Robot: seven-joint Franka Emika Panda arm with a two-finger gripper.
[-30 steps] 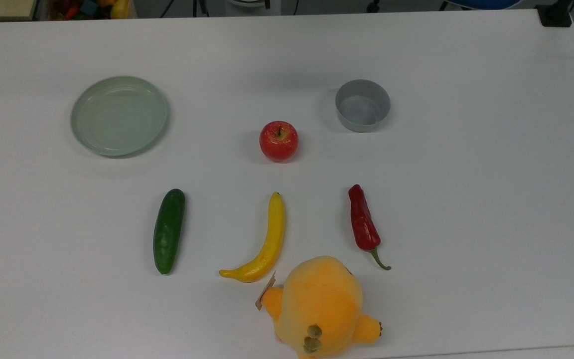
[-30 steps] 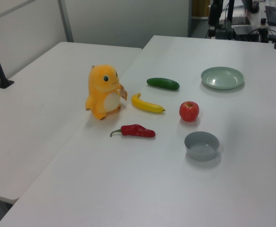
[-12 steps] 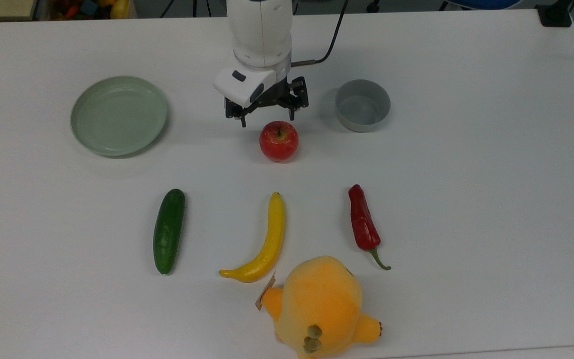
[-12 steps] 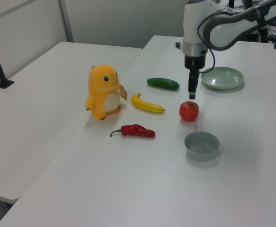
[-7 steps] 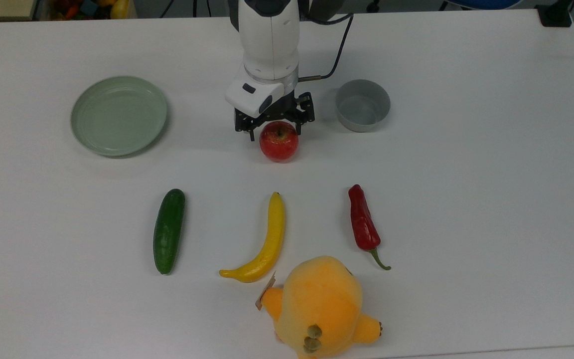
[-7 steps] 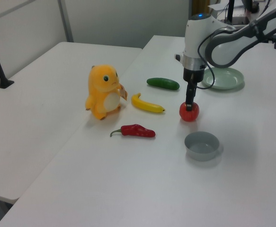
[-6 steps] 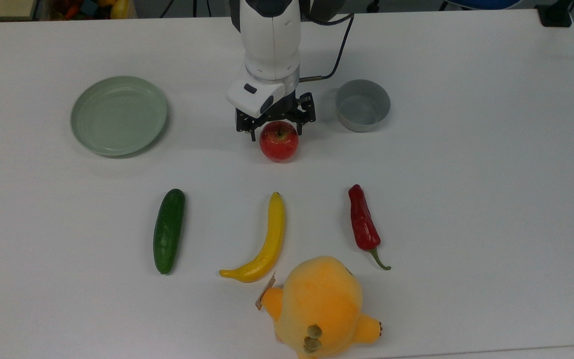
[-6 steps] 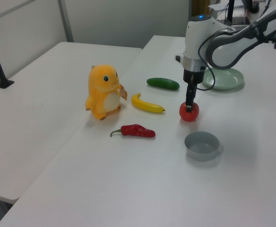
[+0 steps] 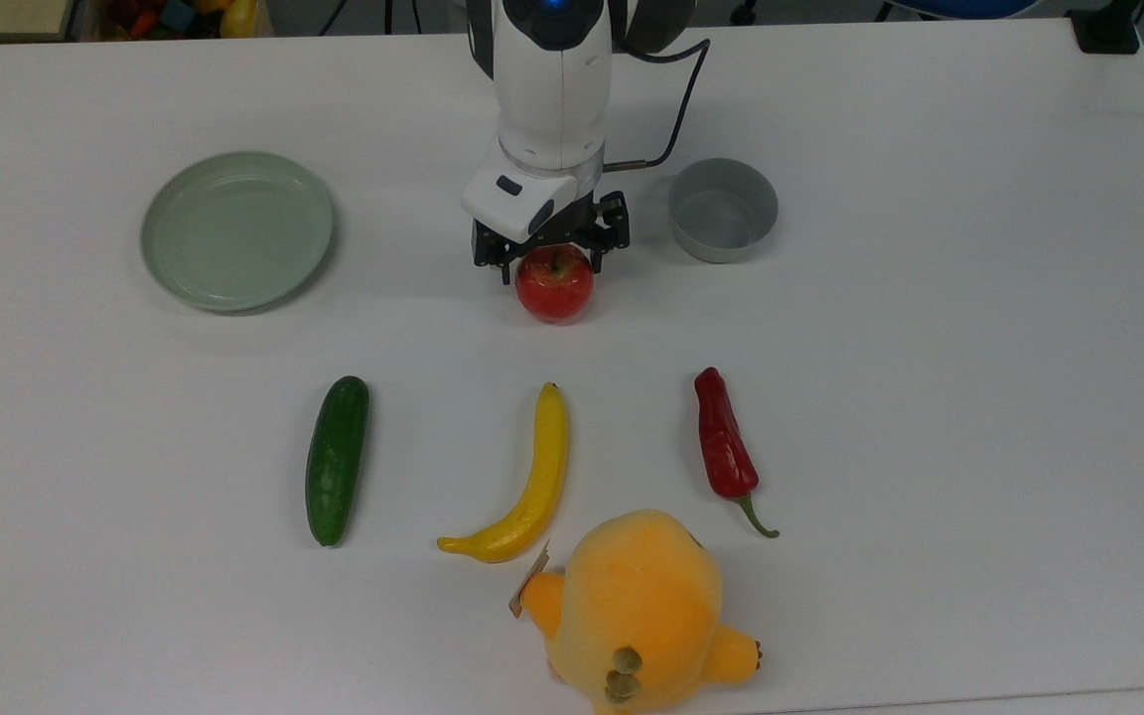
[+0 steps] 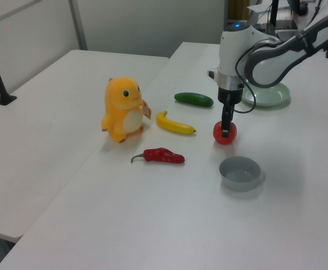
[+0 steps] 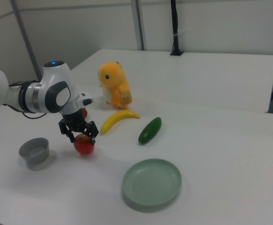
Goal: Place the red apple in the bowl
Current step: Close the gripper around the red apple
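On the white table (image 9: 929, 397), mid-frame, our gripper (image 9: 552, 260) straddles the apple (image 9: 555, 285) with fingers open, holding nothing; closing off-centre could roll it away from the bowl (image 9: 723, 210).

glossy red apple (image 9: 554, 285), matt grey bowl (image 9: 723, 210), plush toy (image 9: 640, 611)
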